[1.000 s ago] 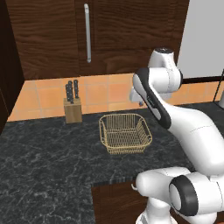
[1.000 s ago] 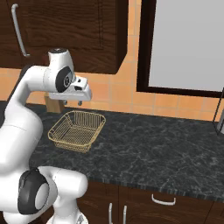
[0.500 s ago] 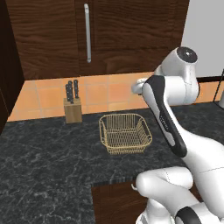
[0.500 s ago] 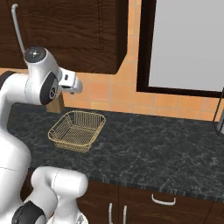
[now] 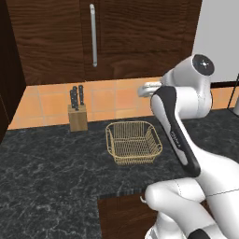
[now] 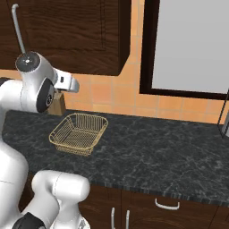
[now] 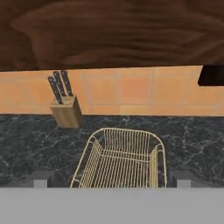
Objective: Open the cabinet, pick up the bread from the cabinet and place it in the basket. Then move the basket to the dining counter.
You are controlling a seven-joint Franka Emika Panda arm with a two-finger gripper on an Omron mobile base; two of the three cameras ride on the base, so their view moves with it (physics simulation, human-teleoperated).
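Hand view: 1 gripper, jaws spread wide, empty, raised and aimed at the wall, seemingly poised to rise toward the door handle; 1 basket directly below and ahead, empty on the black speckled counter, apparently set there to receive the loaf; 1 knife block beyond the basket, to the left, holding 3 knives; 1 cabinet above and ahead, door shut; 1 long silver handle, seen only in the base views, up and left of the gripper; bread presumably still inside, unseen.
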